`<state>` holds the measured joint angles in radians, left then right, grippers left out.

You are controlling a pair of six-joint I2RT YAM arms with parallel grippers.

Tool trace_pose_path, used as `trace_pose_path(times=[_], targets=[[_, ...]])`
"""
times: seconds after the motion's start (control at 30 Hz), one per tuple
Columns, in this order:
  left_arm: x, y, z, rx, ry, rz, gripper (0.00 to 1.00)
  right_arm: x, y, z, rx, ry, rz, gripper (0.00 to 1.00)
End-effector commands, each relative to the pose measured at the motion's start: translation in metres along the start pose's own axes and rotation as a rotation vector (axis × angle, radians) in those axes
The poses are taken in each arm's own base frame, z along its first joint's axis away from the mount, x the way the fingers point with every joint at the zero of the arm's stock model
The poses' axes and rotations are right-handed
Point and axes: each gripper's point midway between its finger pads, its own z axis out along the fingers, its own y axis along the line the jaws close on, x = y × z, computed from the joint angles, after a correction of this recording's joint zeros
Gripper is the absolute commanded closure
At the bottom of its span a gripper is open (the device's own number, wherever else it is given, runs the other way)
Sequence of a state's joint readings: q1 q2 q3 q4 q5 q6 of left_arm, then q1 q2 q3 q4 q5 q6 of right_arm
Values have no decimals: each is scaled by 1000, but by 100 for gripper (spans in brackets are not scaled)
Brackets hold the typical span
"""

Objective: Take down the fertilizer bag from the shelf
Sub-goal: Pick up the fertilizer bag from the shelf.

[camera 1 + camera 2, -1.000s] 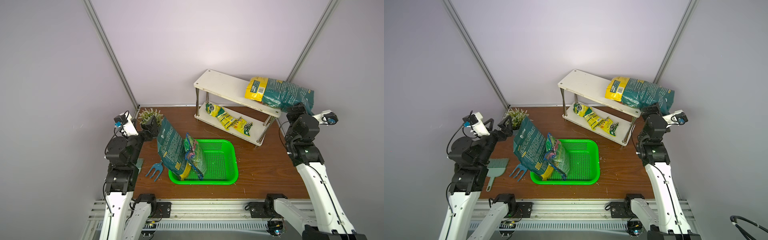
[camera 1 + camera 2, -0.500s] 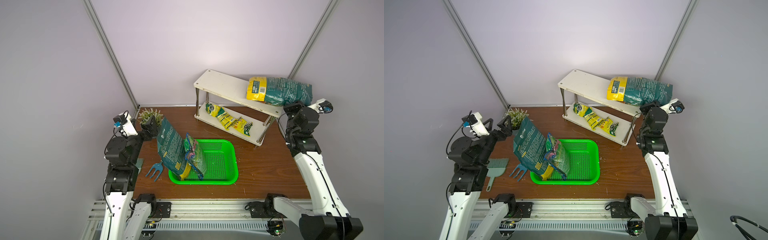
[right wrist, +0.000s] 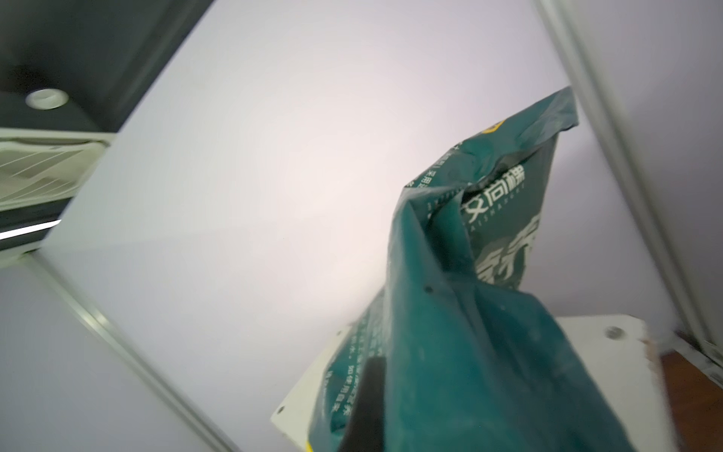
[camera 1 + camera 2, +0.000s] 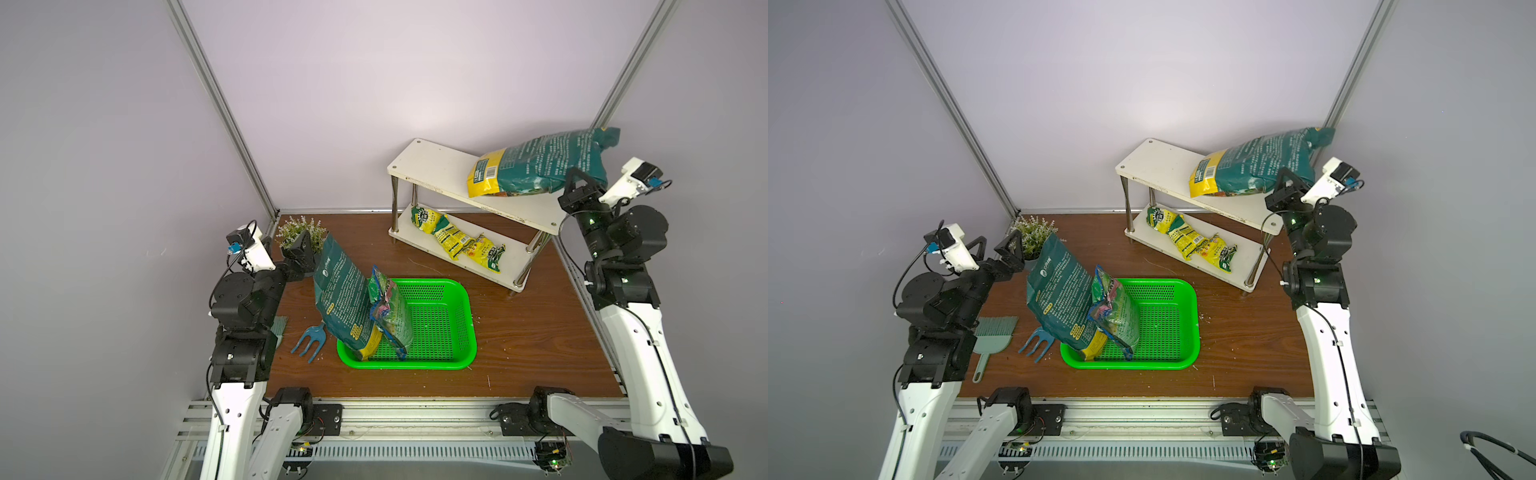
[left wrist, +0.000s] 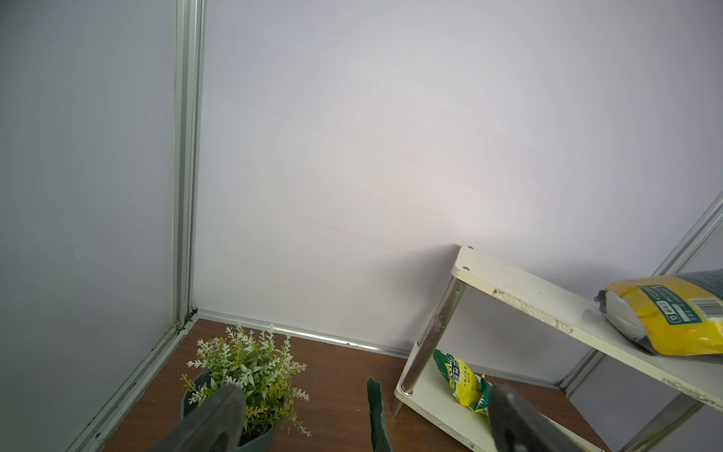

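Right pincer (image 4: 578, 188) clamped on fertilizer bag (image 4: 540, 164); yellow end beyond it rests on shelf (image 4: 436, 170). Lift clear, then draw back. Left pincer (image 4: 998, 248) agape.

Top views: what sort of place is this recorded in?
Probably a lab robot cell staged as a gardening corner: plain lilac walls in aluminium framing, a white two-tier chrome-legged shelf, a teal-and-yellow fertilizer bag.

The shelf (image 4: 432, 170) stands behind and right of the basket (image 4: 415, 365), with the fertilizer bag (image 4: 540, 166) on top. The hand fork (image 4: 309, 337) lies left of the basket.
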<state>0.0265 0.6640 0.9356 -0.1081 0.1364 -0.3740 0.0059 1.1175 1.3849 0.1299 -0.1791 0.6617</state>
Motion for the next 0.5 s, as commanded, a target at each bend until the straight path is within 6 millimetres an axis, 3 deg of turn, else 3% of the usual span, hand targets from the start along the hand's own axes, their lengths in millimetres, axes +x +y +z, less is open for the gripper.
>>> trace_pose_path(times=[0.0, 0.23, 0.47], targets=[[-3, 1, 0, 8, -19, 0, 0, 21, 96, -14, -362, 173, -78, 100], [-3, 1, 0, 5, -19, -2, 0, 61, 169, -22, -530, 325, -138, 100], [-3, 2, 1, 5, -18, -3, 0, 79, 215, -44, -647, 389, -161, 100]])
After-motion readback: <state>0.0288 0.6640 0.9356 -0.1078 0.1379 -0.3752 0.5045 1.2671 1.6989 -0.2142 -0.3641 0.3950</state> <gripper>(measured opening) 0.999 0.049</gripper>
